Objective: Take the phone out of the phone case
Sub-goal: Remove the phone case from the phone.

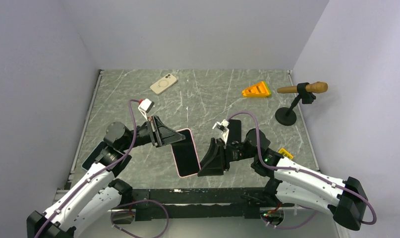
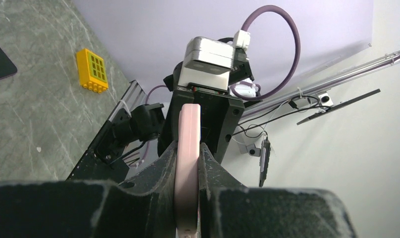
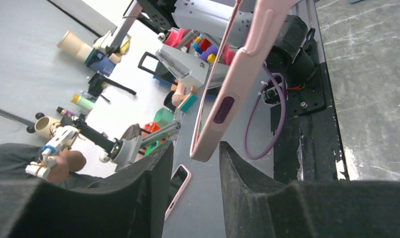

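Observation:
The phone in its pink case (image 1: 185, 152) hangs above the table's front middle, screen up. My left gripper (image 1: 169, 135) is shut on its upper end; in the left wrist view the pink case edge (image 2: 188, 144) is clamped between the fingers of that gripper (image 2: 188, 171). My right gripper (image 1: 207, 161) is open beside the phone's lower right edge. In the right wrist view the case's lower corner (image 3: 237, 84) sits between the spread fingers of the right gripper (image 3: 195, 166), and touches neither.
A beige phone case (image 1: 163, 84) lies at the back left. An orange wedge (image 1: 256, 89) and a microphone on a stand (image 1: 303, 89) are at the back right. A dark flat device (image 1: 88, 161) lies by the left arm. A yellow block (image 2: 92, 70) sits front right.

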